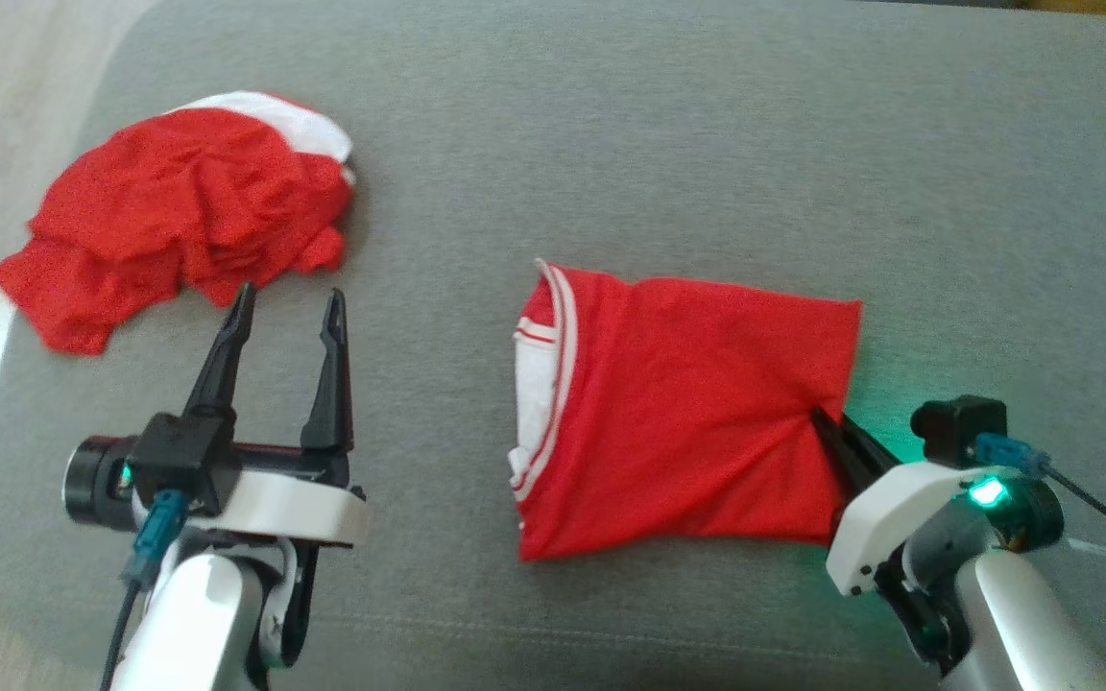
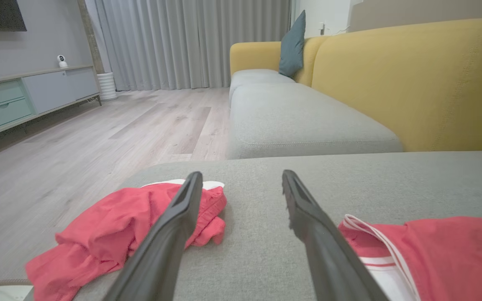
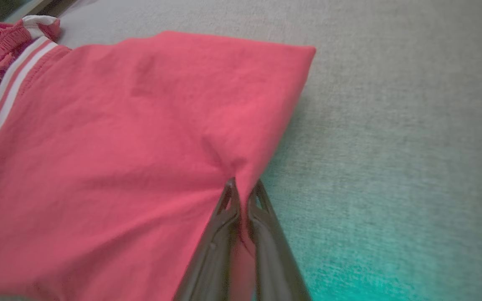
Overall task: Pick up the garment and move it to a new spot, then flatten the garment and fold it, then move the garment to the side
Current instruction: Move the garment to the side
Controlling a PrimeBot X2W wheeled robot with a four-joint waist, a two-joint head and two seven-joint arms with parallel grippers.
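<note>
Right wrist view looks down the right gripper (image 3: 243, 188), whose two dark fingers are pinched together with a fold of red cloth caught between their tips. The cloth is the right edge of the folded red garment (image 3: 119, 146), and creases run out from the pinch across the fabric. The rest of the garment lies flat on the grey sofa seat (image 3: 391, 104), with its far right corner a clean point. A white-striped band runs along its left side. A green glow tints the seat near the fingers.

The head view gives the layout that this close view cannot. The folded garment sits right of the seat's middle, roughly square, with white lining showing under the striped band on its left. The right gripper reaches in from the near right. A green light (image 1: 985, 492) on its wrist accounts for the glow.

The left gripper (image 1: 290, 293) hovers at the near left with its fingers spread wide and nothing between them. Just beyond its tips, at the far left of the seat, lies a crumpled red garment (image 1: 169, 211) with a white patch at its far edge. It is well apart from the folded one.

The left wrist view adds the room. Between the spread fingers the grey seat runs on to a second seat section, a yellow backrest (image 2: 412, 83) and a teal cushion (image 2: 292, 46). To the left are a pale wood floor (image 2: 98, 125), grey curtains (image 2: 182, 42) and a low cabinet (image 2: 15, 96) with a small white device on top.
</note>
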